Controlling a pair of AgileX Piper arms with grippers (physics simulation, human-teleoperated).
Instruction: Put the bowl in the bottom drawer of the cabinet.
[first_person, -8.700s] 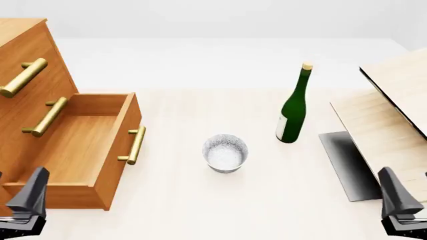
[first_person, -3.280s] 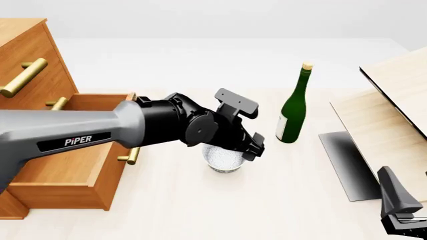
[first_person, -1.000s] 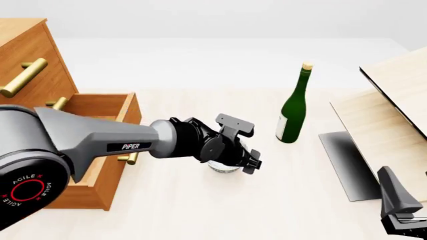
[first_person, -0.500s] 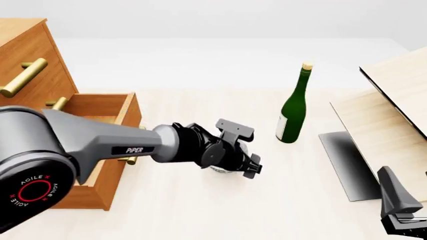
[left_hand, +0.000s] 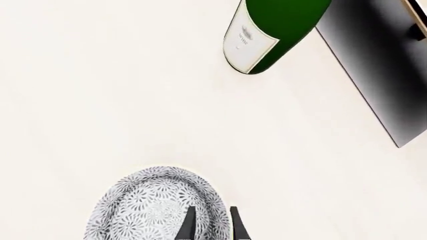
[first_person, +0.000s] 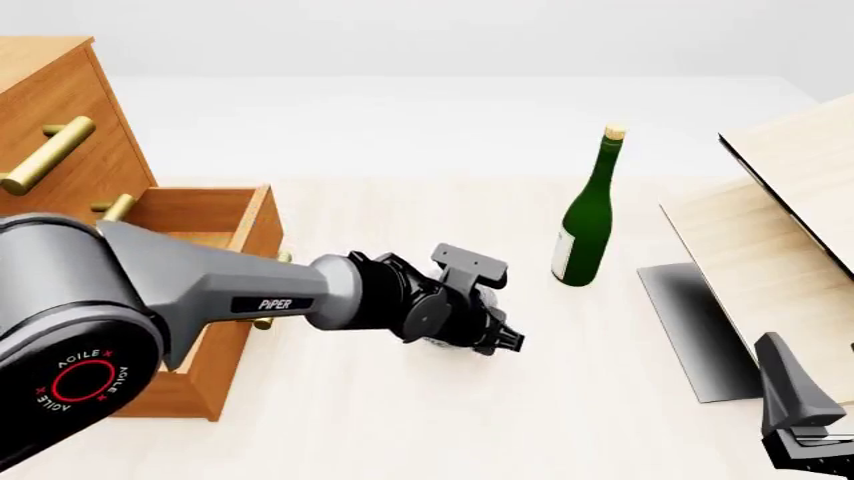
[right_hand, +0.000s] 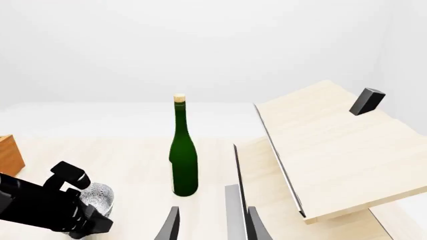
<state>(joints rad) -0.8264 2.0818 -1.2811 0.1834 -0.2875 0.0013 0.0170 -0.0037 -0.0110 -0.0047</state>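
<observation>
The speckled white bowl (left_hand: 150, 212) stands on the table to the right of the cabinet (first_person: 54, 130). In the front view my left arm hides nearly all of it. My left gripper (left_hand: 212, 227) is down over the bowl's right rim, one finger inside and one outside, shut on the wall. The right wrist view shows the bowl (right_hand: 100, 196) behind the left gripper (right_hand: 83, 220). The bottom drawer (first_person: 200, 215) is pulled out and nothing shows inside. My right gripper (first_person: 801, 425) stays low at the near right, open and holding nothing.
A green wine bottle (first_person: 585, 225) stands upright right of the bowl, a short way beyond it. Pale wooden boards (first_person: 781, 210) lean at the far right over a dark grey slab (first_person: 694, 330). The cabinet's upper drawers are shut, with brass handles (first_person: 47, 155).
</observation>
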